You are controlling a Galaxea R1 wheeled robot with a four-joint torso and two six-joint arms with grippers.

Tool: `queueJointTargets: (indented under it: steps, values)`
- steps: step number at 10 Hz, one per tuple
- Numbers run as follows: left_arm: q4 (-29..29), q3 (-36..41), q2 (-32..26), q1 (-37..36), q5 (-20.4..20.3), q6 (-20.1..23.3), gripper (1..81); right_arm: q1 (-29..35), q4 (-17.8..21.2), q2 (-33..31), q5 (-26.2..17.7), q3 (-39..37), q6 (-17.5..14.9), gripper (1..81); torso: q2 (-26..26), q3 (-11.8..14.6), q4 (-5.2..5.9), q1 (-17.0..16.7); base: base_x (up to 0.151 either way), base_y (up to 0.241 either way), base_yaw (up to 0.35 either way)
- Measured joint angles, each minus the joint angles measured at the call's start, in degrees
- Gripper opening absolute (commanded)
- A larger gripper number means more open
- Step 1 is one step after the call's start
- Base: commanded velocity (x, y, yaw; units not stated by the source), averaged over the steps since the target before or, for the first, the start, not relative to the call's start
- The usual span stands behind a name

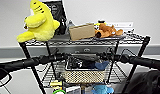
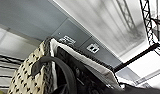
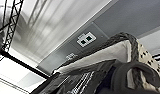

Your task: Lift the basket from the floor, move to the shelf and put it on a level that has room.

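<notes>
Both of your arms enter the head view nearest the camera, the left arm (image 1: 23, 62) from one side and the right arm (image 1: 143, 61) from the other, meeting at the basket (image 1: 83, 75). You see the basket resting on a wire level (image 1: 118, 75) of the shelf (image 1: 143, 47), between the posts, its woven front facing you and dark items plus something blue inside it. Open grid remains on either side of the basket. Above it, the top tier carries a yellow plush (image 1: 38, 22) at one end, a brown box (image 1: 82, 31) in the middle and an orange plush (image 1: 108, 30) beside it; a dark sign behind them bears writing too blurred to read. Coloured items crowd the tier below. Behind the shelf stands a pale wall (image 1: 96, 10) with a grey band.

Left wrist view: the basket's woven side (image 2: 28, 77) and pale rim sit close, with a dark curved handle over them. You cannot tell how the left pincer stands or whether it grips anything. A grey wall panel carries a small label, unreadable, and a socket plate (image 2: 93, 47).

Right wrist view: the basket's rim (image 3: 106, 56) and dark contents lie close. The right pincer's state likewise cannot be told. The same socket plate (image 3: 85, 39) shows on the wall.
</notes>
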Motion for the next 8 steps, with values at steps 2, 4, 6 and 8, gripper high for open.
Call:
queueJointTargets:
  steps: [2, 4, 6, 8]
  values:
    - [0.00, 1.87, -1.32, 0.13, -0.06, 0.00, 81.1, -0.04, 0.00, -1.62, 0.00, 1.57, 0.00, 81.1, 0.02, 0.00, 0.00, 0.00, 0.000, 0.000, 0.000]
    - [0.01, 3.86, -4.50, 1.24, -0.55, -0.02, 81.1, -0.67, 0.02, -5.24, 0.33, 5.08, 0.00, 81.1, 0.00, 0.00, 0.00, 0.00, 0.000, 0.000, 0.000]
    - [0.01, 7.74, -7.52, 1.95, -1.10, -0.02, 81.1, -1.29, 0.00, -9.01, 0.44, 10.12, 0.00, 81.1, 0.00, 0.00, 0.00, 0.00, 0.000, 0.000, 0.000]
    - [0.01, 13.36, -10.50, 2.26, -1.74, -0.02, 81.1, -1.77, 0.00, -12.54, 1.71, 16.35, 0.00, 81.1, 0.00, 0.00, 0.00, 0.00, 0.000, 0.000, 0.000]
